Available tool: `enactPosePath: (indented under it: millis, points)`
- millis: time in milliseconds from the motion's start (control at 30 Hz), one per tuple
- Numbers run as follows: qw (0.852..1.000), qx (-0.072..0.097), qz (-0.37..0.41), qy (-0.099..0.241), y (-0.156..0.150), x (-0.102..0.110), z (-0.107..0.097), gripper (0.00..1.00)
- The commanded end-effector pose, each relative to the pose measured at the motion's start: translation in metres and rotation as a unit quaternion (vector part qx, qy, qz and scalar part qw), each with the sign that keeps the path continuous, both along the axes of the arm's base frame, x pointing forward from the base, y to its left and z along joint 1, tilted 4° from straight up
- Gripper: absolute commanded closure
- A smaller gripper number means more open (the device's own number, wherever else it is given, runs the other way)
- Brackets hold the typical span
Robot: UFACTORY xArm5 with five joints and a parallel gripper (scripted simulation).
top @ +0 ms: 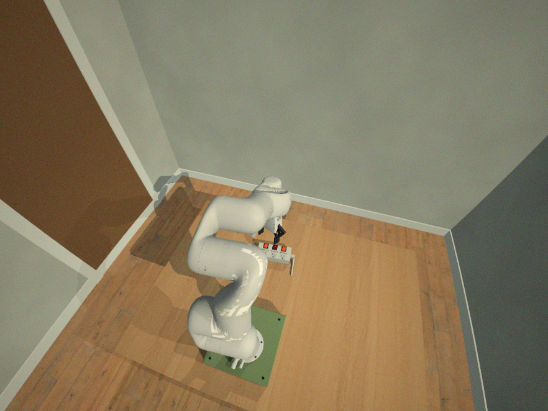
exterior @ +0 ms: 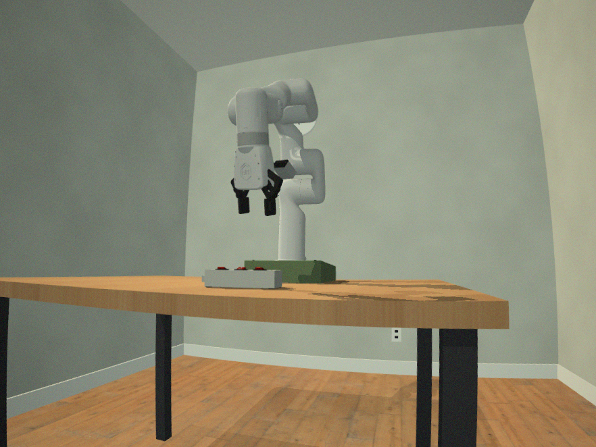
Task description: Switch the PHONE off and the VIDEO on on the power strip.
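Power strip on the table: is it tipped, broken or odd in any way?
Nothing stands out. The power strip lies flat, right way up, on the table; the open end effector hangs above it, holding nothing.

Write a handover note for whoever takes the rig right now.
Claw: open, holding nothing, hanging well above the power strip, fingers pointing down.
Power strip: flat on the table, right way up, in front of the green base. Three red switches on top; their labels and positions are too small to read.
Done: no switch touched that I can see.
Left: PHONE off, VIDEO on, third switch untouched.
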State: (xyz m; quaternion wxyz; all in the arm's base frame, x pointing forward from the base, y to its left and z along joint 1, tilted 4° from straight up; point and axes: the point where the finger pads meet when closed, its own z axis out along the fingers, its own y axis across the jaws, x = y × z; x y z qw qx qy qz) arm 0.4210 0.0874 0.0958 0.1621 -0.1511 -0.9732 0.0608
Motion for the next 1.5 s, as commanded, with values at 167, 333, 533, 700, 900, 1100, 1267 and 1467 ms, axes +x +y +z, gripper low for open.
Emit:
enactPosePath:
  millis: [167,333,533,700,900,1100,1267,1467]
  points:
    - [1.0,0.0,0.0,-0.002,0.0,0.001,0.001,0.0]
    - [1.0,0.0,0.0,-0.002,0.0,0.001,0.001,0.0]
    - [1.0,0.0,0.0,-0.002,0.0,0.001,0.001,0.0]
    - [1.0,0.0,0.0,-0.002,0.0,0.001,0.001,0.0]
    - [1.0,0.004,0.007,-0.006,-0.001,0.001,0.001,0.0]
    - [0.992,0.046,0.097,-0.064,-0.021,-0.005,-0.001,0.0]
    - [0.981,0.064,0.155,-0.1,-0.033,-0.01,-0.002,0.0]
    - [0.969,0.072,0.198,-0.127,-0.041,-0.015,-0.002,0.0]
